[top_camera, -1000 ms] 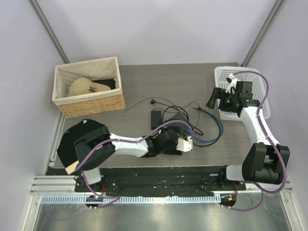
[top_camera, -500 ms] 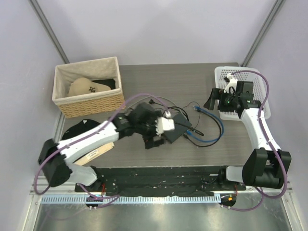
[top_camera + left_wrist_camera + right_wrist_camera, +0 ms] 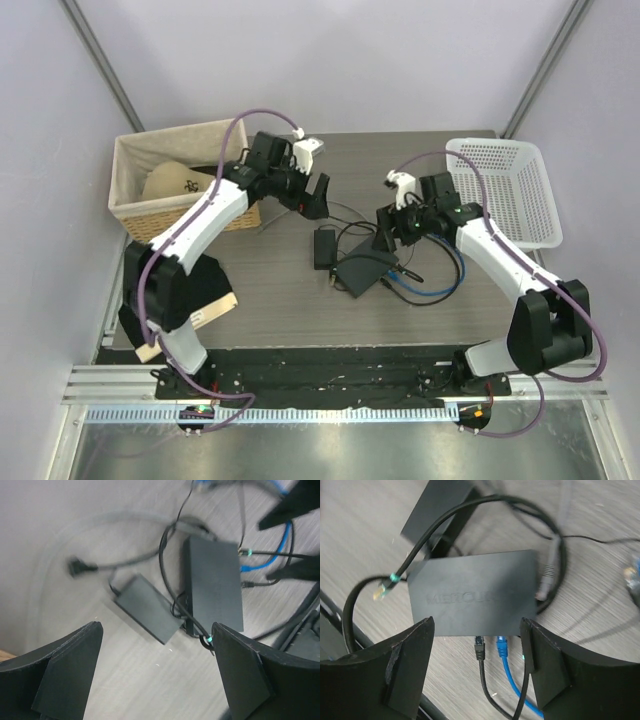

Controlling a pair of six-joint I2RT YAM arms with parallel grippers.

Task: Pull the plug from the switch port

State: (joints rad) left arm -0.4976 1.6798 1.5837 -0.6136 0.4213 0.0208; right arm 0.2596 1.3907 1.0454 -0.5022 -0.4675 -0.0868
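- Top view: the left arm has just swung clear of the cable pile, and the left pincer [image 3: 314, 203] is now hanging near the middle of the table [image 3: 350, 150], beside the woven wicker basket [image 3: 170, 135]. The right pincer [image 3: 384, 242] has come in from the perforated white plastic basket [image 3: 505, 190] and is hovering over the switch [image 3: 365, 270]. I am reading this as a hand-over, with the right arm taking on the pull.
- The glossy blue cable [image 3: 448, 270] is looping away to the right of that flat matte box. The thicker adapter brick [image 3: 324, 247] is lying just to the box's left, among thin black cords.
- Left wrist view: the left pincer [image 3: 155, 675] is gaping wide and gripping nothing. It is looking down on the box and the brick from well above (this picture is blurring somewhat).
- Right wrist view: the right pincer [image 3: 476, 627] is standing wide open and empty, its blunt black fingers [image 3: 410, 670] straddling the box edge that is facing it.
- The plug [image 3: 501, 646], a small blue moulded block, is sitting in the switch port [image 3: 500, 636] in that edge, just beside a black plug [image 3: 479, 649]. The pull is therefore not yet done.
- A green-tipped connector [image 3: 385, 586] is lying loose on the wood-grain table past the box's corner.
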